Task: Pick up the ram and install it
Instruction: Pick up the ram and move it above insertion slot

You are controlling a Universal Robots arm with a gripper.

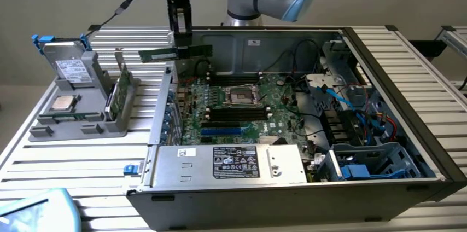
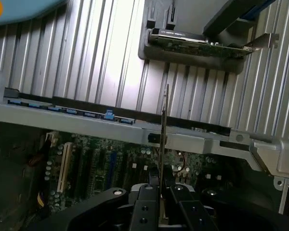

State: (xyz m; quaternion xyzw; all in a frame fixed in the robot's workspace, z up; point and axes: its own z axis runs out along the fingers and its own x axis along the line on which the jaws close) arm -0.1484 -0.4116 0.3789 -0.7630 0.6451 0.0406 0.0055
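Observation:
The ram (image 1: 164,54) is a thin green stick held level in the air above the back left corner of the open computer case (image 1: 408,95). My gripper (image 1: 181,45) hangs straight down from the arm and is shut on the stick near its middle. In the wrist view the ram (image 2: 164,120) shows edge-on as a thin line running out from between my gripper's (image 2: 160,192) black fingers (image 2: 145,197). It crosses over the case's side wall (image 2: 111,126). Below lies the green motherboard (image 1: 252,103) with black memory slots (image 1: 235,113).
A grey holder (image 1: 73,125) on the slatted table at the exterior view's left carries a square silver processor (image 1: 64,102) and an upright expansion card (image 1: 120,91), (image 2: 202,42). The power supply (image 1: 233,162) sits at the case front, with cables and a drive cage (image 1: 365,161) at the right.

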